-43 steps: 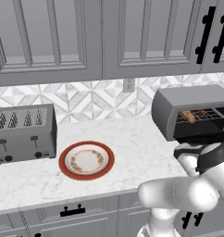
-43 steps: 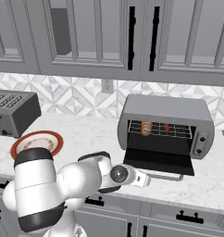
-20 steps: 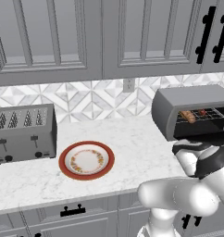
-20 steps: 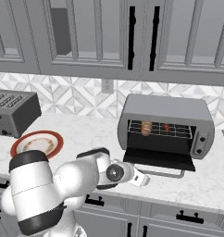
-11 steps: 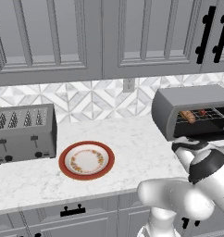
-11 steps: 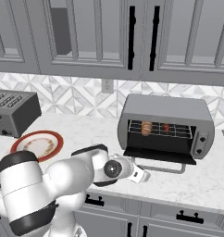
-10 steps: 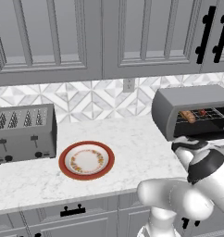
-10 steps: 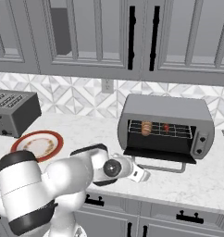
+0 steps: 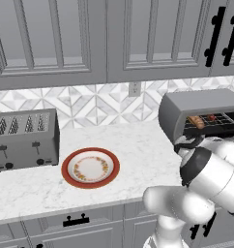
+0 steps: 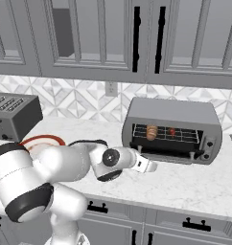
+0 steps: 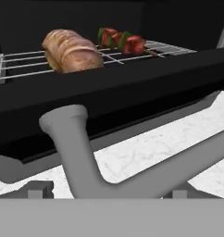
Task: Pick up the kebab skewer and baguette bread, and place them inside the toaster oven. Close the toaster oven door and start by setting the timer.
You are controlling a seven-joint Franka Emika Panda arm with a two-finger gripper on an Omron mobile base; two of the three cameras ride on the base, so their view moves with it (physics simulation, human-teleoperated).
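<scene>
Inspector A: Where are the items?
Inspector B: Baguette bread and kebab skewer lie apart on the rack inside the toaster oven. The toaster oven door is partly open.
Inspector A: Gripper?
Inspector B: Just before the door's handle. Finger spacing cannot be determined.

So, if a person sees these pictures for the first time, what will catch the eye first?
Probably the toaster oven at the right of the counter, its door partly open, with the baguette bread and the kebab skewer lying side by side on the wire rack inside. Next comes the big white arm reaching toward that door, its gripper just in front of it. The red-rimmed plate beside the silver toaster stands out too.
</scene>
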